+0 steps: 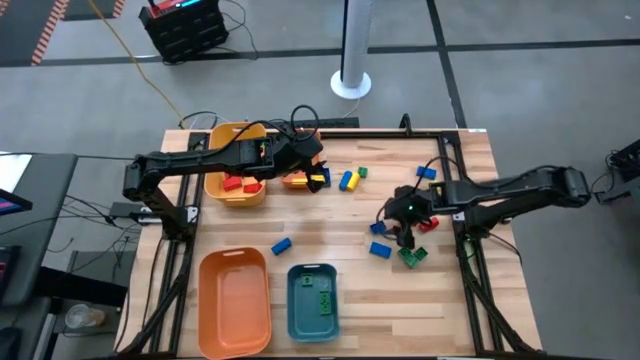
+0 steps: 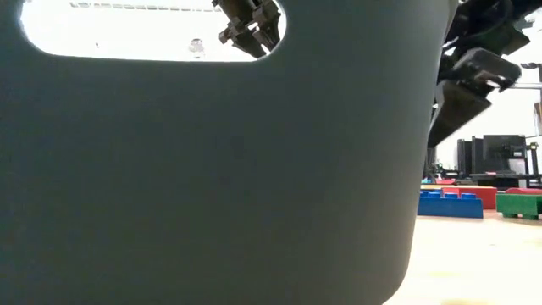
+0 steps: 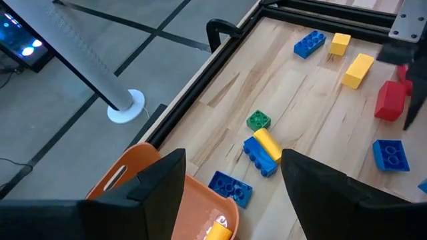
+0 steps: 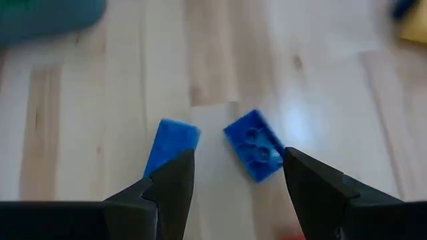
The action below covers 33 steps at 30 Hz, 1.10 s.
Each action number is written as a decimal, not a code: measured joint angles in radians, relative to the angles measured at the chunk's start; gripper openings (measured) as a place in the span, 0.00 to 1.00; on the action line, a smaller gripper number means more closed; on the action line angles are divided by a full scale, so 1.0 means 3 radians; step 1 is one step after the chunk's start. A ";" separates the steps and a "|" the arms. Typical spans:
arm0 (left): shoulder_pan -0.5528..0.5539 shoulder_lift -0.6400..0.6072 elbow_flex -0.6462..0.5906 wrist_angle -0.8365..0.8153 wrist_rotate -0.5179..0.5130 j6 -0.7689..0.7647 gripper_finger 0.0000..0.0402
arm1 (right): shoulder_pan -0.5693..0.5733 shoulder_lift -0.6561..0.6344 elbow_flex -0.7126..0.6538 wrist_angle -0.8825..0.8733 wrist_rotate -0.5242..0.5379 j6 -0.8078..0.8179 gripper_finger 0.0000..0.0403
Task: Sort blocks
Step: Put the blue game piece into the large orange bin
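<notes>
Small studded blocks lie scattered flat on the wooden table. My right gripper (image 1: 404,228) (image 4: 237,175) is open and hovers low over two blue blocks (image 4: 172,143) (image 4: 257,153). A green block (image 1: 412,257) and a red block (image 1: 428,225) lie beside it. My left gripper (image 1: 312,170) (image 3: 233,183) is open and empty above a small orange container (image 3: 170,200), which has a yellow block (image 3: 217,230) and a blue block (image 3: 230,188) at it. Ahead of it lie a yellow-on-blue pair (image 3: 262,152) and a green block (image 3: 258,121).
A yellow bin (image 1: 222,190) with red blocks sits at the far left. A large orange bin (image 1: 235,300) and a teal bin (image 1: 300,310) holding two green blocks (image 1: 322,298) stand at the near edge. The teal bin's wall (image 2: 212,169) blocks most of the low view. Black frame rails border the table.
</notes>
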 joint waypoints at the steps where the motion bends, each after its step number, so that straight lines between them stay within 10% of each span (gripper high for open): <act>1: 0.0000 0.0000 0.0000 -0.0001 0.0000 0.0000 0.60 | 0.0011 0.0008 -0.0019 0.0063 0.0001 -0.0091 0.59; 33: -0.0001 0.0000 -0.0001 -0.0001 0.0000 0.0000 0.60 | -0.0673 0.0006 -0.0425 0.0625 0.0088 -0.1140 0.59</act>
